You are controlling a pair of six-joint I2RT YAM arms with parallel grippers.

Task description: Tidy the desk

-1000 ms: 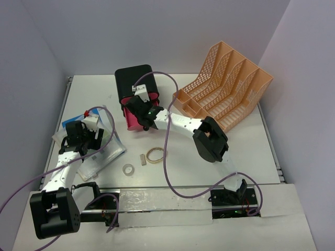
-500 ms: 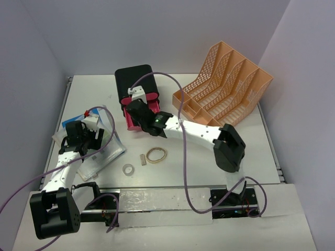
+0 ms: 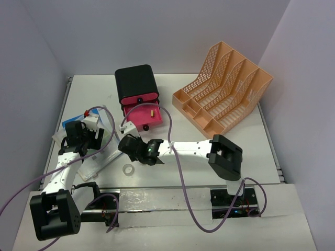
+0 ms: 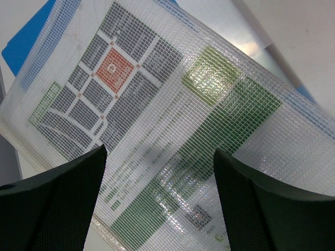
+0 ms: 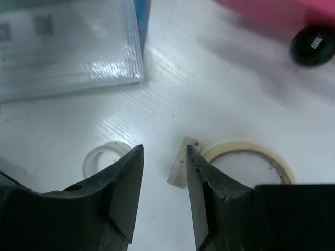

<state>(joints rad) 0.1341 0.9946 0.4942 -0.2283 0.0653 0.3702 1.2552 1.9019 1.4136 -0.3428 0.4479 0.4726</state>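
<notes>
File rack beside drawer box

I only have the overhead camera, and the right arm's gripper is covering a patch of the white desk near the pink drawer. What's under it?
Observer: On the flat white desk, a small pale rectangular block lies just past the right gripper, beside a cream roll of tape.
Operator: Is it holding anything?
Observer: No, its fingers stand apart with nothing gripped between them.
Operator: And the left one?
Observer: The left gripper is open over a clear mesh document pouch holding a printed map sheet.
</notes>
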